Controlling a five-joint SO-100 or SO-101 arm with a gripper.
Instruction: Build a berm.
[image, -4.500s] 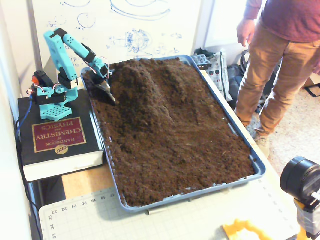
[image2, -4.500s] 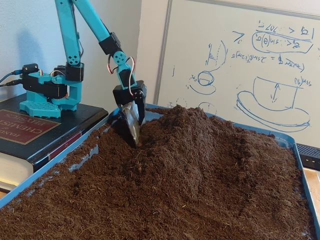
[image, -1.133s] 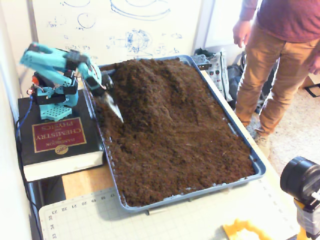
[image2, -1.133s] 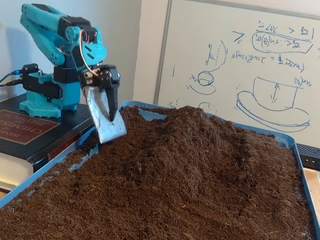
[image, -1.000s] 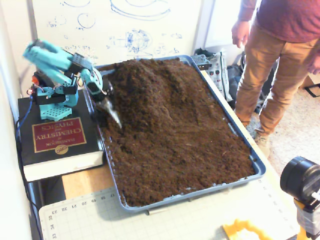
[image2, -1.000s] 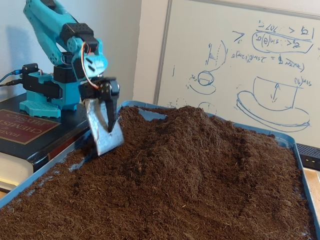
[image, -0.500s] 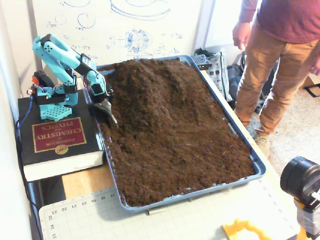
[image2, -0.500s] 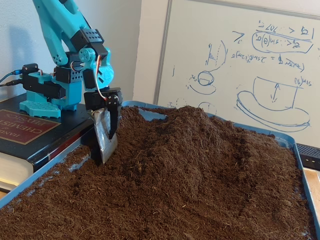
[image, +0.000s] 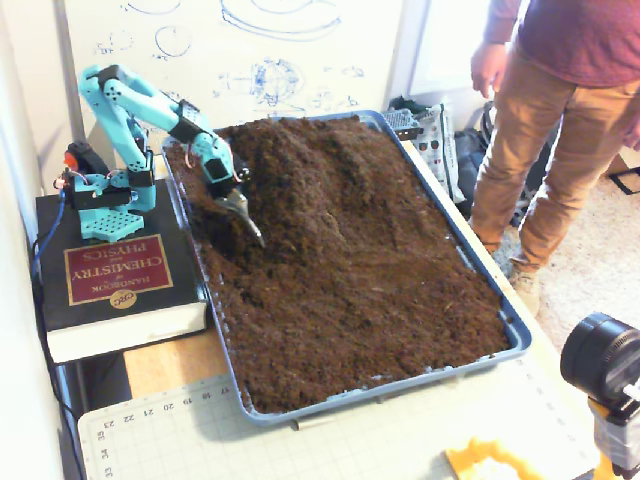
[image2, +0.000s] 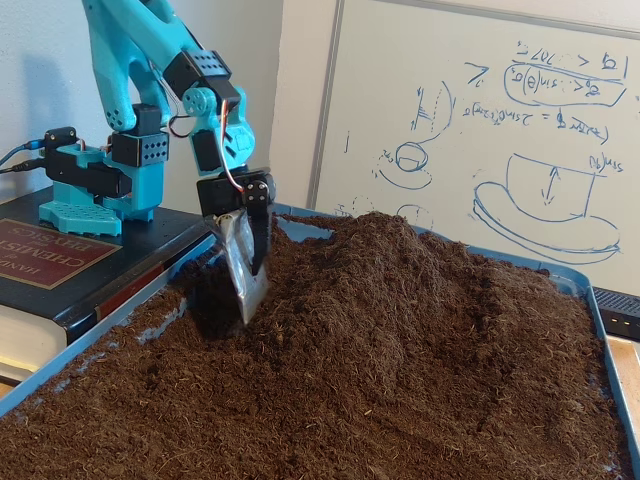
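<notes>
The berm (image: 305, 160) is a rounded ridge of dark brown crumbly soil at the far end of the blue tray (image: 517, 338). In the low fixed view the berm (image2: 420, 275) rises at centre. My teal arm's gripper (image: 247, 222) carries a metal scoop blade, its black finger lying shut against the blade. The blade tip is just above the soil at the berm's left foot. In the low view the gripper (image2: 250, 285) points straight down, its tip clear of the soil.
Flatter soil (image: 370, 300) fills the near half of the tray. The arm's base stands on a thick black book (image: 110, 275) left of the tray. A person (image: 550, 130) stands at the right. A whiteboard (image2: 480, 120) is behind, a cutting mat (image: 350, 440) and a camera (image: 600, 362) in front.
The gripper came down from above the tray's left edge, then moved right into the tray, and its blade now sits just above the soil at the berm's foot.
</notes>
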